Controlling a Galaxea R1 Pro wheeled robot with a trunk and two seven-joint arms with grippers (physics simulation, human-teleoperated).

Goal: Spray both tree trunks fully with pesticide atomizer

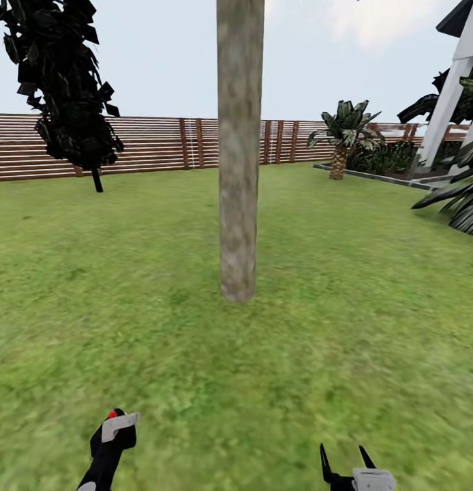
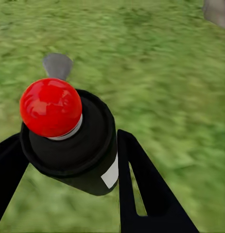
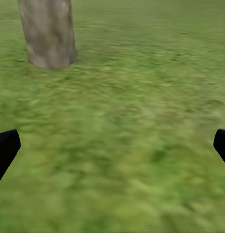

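Left arm: low at the head view's lower left, forearm rising from the frame edge, well short of the tree trunk (image 1: 238,157) and to its left. The left gripper (image 2: 68,160) has its black fingers (image 2: 141,184) closed on the pesticide atomizer (image 2: 73,141), one on each side of the body. The head view gives the atomizer (image 1: 114,433) only as a black shape with a speck of red. The left wrist view adds a glossy red dome cap, a pale collar under it, a matt black cylindrical body with a small white label, and a grey nozzle tip beyond the cap.

Tree trunk: upright, round, mottled tan-grey, smooth, branchless, planted in the lawn (image 1: 373,307) straight ahead of the robot. The right wrist view shows its base (image 3: 48,34) meeting blurred green grass.

Right arm: low, right of the trunk, as far back as the left. The right gripper (image 1: 347,465) has two black pointed fingers spread apart with nothing between them, on a grey housing.

Behind the trunk: a brown slatted fence (image 1: 155,143), a dark-leaved tree (image 1: 59,82) to the left, and a short palm (image 1: 342,140) to the right.
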